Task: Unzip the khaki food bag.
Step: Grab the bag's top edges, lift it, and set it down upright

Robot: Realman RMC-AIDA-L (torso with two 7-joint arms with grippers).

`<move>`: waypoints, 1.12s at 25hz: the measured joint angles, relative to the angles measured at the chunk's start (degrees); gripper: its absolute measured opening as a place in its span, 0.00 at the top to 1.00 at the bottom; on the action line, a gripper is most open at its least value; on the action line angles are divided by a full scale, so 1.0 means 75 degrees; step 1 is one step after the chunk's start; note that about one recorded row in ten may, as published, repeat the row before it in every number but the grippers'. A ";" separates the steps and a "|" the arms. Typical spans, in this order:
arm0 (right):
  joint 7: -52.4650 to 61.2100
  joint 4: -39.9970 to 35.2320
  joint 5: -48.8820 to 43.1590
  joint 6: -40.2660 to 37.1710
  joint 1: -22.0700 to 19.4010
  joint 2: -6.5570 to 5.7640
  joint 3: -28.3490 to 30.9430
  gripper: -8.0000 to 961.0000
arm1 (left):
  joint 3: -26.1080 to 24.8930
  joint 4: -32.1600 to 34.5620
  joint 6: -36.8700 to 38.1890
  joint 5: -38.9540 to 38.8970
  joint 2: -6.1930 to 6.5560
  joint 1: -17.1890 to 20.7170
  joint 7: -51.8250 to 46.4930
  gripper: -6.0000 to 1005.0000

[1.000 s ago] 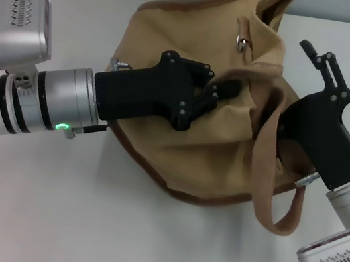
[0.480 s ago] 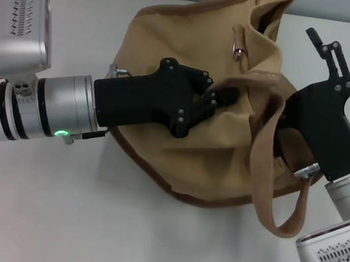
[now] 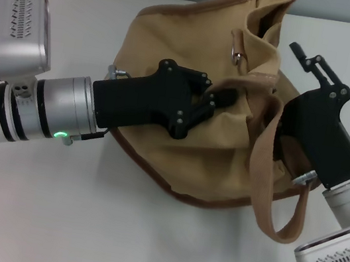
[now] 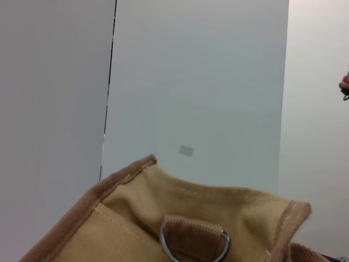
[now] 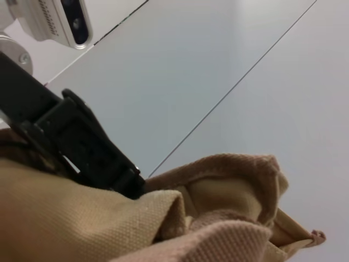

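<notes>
Now left gripper (image 3: 224,97) pinches fold atop khaki food bag (image 3: 178,152) on tabletop (image 3: 112,228); right gripper (image 3: 285,75) (fingers spread, holding nothing) beside bag's right flank.

Our left arm reaches in from the left, its gripper (image 3: 224,97) low and level with fingers pinched together on cloth. Our right arm comes up from the lower right; its gripper (image 3: 290,76) has one finger (image 3: 314,61) raised free, the other hidden.
</notes>
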 joint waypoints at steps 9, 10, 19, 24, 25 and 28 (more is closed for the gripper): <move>-0.0013 -0.0037 -0.0212 0.0057 0.0002 0.0000 -0.0011 0.56 | -0.0006 0.0000 0.0021 0.0004 0.0000 -0.0010 0.0006 0.93; 0.0003 -0.0040 -0.0214 0.0061 0.0001 0.0000 -0.0014 0.62 | -0.0009 0.0000 0.0024 0.0004 0.0000 -0.0010 0.0006 0.93; 0.0000 -0.0078 -0.0181 0.0065 -0.0046 0.0000 0.0030 0.99 | -0.0064 0.0001 0.0035 -0.0195 0.0000 0.0047 0.0016 0.93; 0.0106 -0.0137 -0.0169 -0.0005 -0.0118 0.0000 0.0059 0.99 | -0.0068 0.0026 0.0096 -0.0409 0.0000 0.0158 0.0027 0.93; 0.0132 -0.0136 -0.0165 -0.0011 -0.0129 0.0000 0.0082 0.99 | -0.0069 0.0033 0.0126 -0.0485 0.0000 0.0190 0.0029 0.93; 0.0167 -0.0119 -0.0181 -0.0037 -0.0191 0.0000 0.0248 0.99 | -0.0070 0.0070 0.0255 -0.0713 0.0000 0.0299 0.0031 0.93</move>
